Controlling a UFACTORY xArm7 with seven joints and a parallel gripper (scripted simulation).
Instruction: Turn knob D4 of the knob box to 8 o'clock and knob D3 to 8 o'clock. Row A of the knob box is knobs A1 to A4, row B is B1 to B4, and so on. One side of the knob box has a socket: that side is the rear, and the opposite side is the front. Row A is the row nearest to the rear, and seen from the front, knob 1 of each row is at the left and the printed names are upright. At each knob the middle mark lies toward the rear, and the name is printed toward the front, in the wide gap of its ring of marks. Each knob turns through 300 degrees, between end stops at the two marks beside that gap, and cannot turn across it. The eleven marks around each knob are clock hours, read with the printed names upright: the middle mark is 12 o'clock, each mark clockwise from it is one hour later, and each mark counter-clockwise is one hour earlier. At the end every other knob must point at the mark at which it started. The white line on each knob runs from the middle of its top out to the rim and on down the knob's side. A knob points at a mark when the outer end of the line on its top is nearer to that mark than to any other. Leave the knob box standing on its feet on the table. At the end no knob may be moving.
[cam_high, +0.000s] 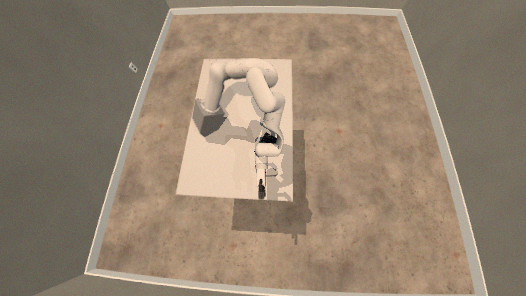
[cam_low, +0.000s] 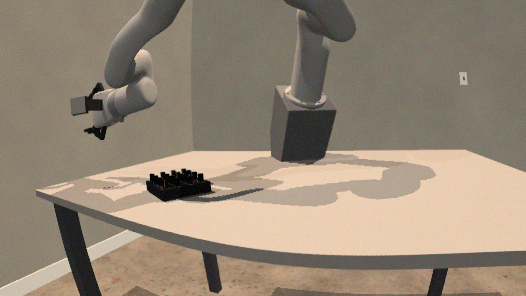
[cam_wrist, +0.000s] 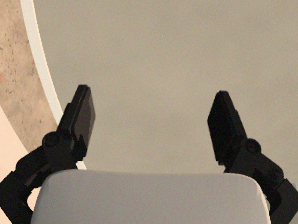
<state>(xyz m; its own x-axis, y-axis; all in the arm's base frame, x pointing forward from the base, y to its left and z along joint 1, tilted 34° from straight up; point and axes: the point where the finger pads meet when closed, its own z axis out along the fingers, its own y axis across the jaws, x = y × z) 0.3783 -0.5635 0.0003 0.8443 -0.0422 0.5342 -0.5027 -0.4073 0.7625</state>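
The black knob box (cam_low: 172, 193) stands on the table in the exterior view, with its short black knobs upright on top. Its knob lines, names and marks are too small and dark to read. In the top view a dark patch, apparently the box (cam_high: 268, 137), shows partly behind the arm. My gripper (cam_low: 83, 119) (cam_wrist: 153, 102) is wide open and empty. It is raised well above the table, to the left of the box in the exterior view, and points roughly sideways, away from the arm's base. The wrist view shows no part of the box.
The pale table (cam_high: 210, 170) (cam_low: 380, 225) bears the arm's dark base block (cam_high: 212, 124) (cam_low: 307, 132). A dark curved strip runs over the table from the box's right side in the exterior view. The wrist view shows mostly wall (cam_wrist: 160, 45), with some floor (cam_wrist: 12, 60) at the left.
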